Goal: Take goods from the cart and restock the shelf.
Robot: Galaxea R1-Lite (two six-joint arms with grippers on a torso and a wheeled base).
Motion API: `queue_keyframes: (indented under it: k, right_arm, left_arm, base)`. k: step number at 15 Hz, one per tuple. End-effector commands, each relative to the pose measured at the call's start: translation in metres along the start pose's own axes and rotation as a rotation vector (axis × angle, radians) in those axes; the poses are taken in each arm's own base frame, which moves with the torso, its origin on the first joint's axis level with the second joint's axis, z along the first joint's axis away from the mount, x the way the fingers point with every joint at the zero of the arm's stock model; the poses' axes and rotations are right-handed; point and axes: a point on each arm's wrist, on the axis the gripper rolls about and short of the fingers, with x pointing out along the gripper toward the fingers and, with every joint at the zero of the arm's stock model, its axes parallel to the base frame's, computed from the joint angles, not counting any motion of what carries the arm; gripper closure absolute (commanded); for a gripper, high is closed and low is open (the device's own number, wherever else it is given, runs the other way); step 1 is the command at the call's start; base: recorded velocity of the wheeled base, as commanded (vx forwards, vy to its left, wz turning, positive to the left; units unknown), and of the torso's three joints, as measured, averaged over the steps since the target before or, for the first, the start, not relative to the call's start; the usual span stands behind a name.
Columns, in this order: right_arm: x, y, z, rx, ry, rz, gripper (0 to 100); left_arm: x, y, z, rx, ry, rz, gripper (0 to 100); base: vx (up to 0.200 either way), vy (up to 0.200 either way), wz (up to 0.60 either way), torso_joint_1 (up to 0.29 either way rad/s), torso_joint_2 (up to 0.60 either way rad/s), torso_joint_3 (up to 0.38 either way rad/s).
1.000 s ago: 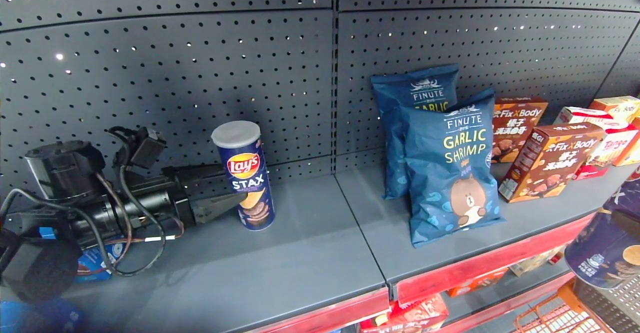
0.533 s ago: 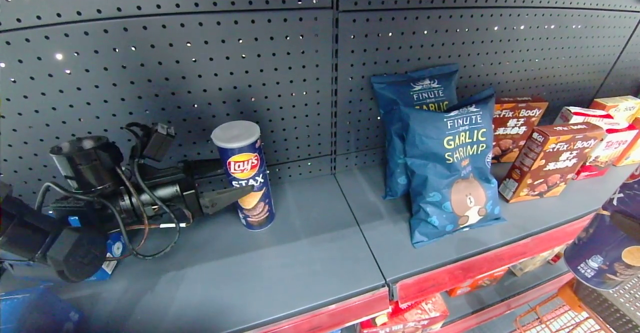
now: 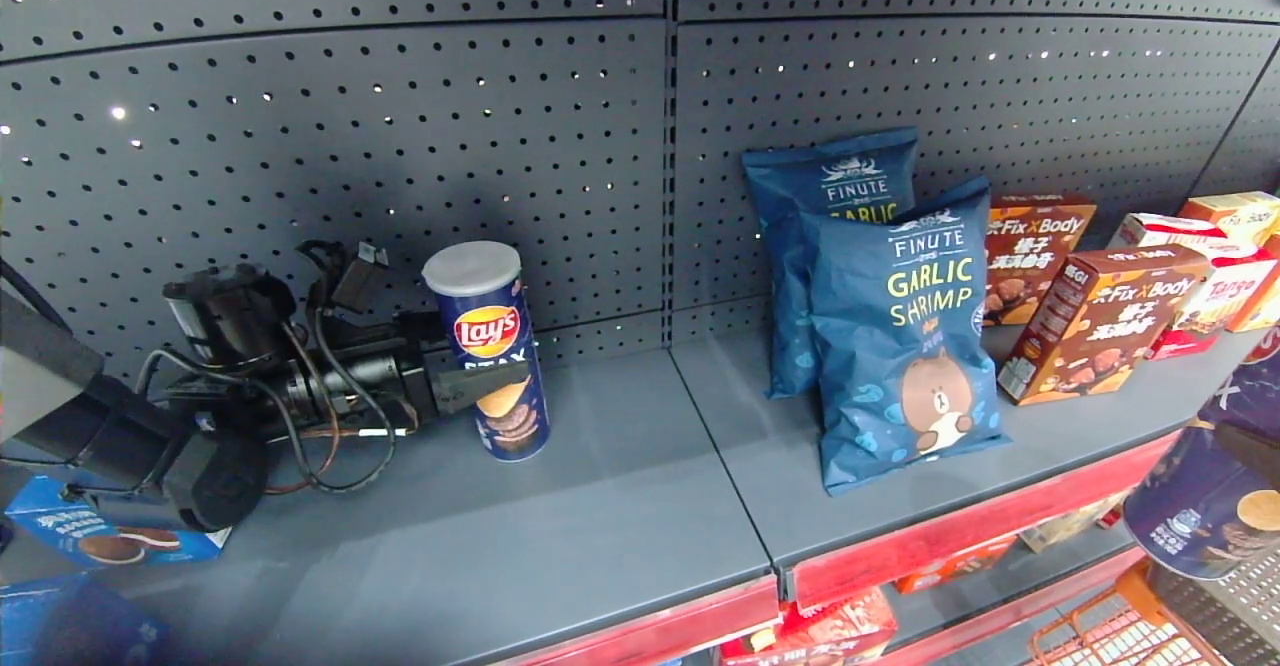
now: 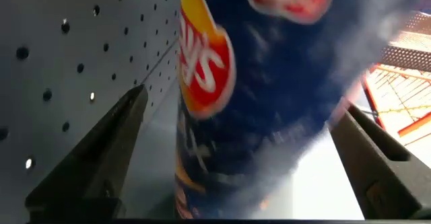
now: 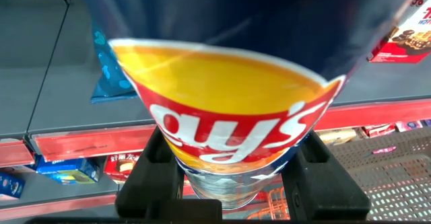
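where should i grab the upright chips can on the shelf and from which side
Grip the chips can mid-body, coming level from its left, where the open left gripper straddles it. It stands upright, a smooth round tube, with bare shelf on that side, so a side pinch below the lid probably holds best.

Lit softly from above and in front, dimmer toward the top of the pegboard (image 3: 350,146), pricked there by bright points through the holes. Broad soft shadow on the panel behind the chip can (image 3: 487,346); pale sheen across the shelf (image 3: 600,516) front. Curves straight shelf lines toward the head view's edges. Too close for focus in both wrist views: chip can smeared, with a washed-out white patch beside it; second can (image 5: 229,116) blurred, background sharper.
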Motion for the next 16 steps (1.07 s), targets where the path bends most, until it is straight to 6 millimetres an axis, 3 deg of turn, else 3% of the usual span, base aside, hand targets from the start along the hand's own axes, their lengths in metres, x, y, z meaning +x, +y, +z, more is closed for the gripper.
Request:
queue_keyframes:
  k: [1, 3, 4, 7, 10, 16]
  right_arm:
    - [0.0, 0.0, 0.0, 0.001, 0.0, 0.001, 100]
    - [0.0, 0.0, 0.0, 0.002, 0.002, -0.001, 100]
    - [0.0, 0.0, 0.0, 0.002, 0.002, -0.001, 100]
    - [0.0, -0.001, -0.002, 0.004, 0.008, -0.011, 100]
    - [0.001, -0.001, -0.002, 0.004, 0.009, -0.009, 100]
    - [-0.001, -0.002, 0.0, 0.009, -0.004, -0.018, 100]
  left_arm:
    - [0.01, -0.001, -0.003, -0.009, 0.006, -0.024, 0]
    - [0.015, -0.003, -0.007, -0.013, 0.01, -0.038, 0]
    - [0.016, -0.002, -0.009, -0.015, 0.011, -0.038, 100]
    - [0.015, -0.006, -0.006, -0.015, 0.012, -0.041, 100]
    - [0.011, -0.017, 0.011, 0.017, -0.01, -0.042, 100]
    - [-0.025, -0.076, 0.038, 0.02, -0.033, -0.045, 100]
  base:
    - [0.0, 0.0, 0.0, 0.0, 0.0, 0.0]
    - [0.0, 0.0, 0.0, 0.0, 0.0, 0.0]
    - [0.0, 0.0, 0.0, 0.0, 0.0, 0.0]
    - [0.0, 0.0, 0.0, 0.0, 0.0, 0.0]
    - [0.0, 0.0, 0.0, 0.0, 0.0, 0.0]
    - [0.0, 0.0, 0.0, 0.0, 0.0, 0.0]
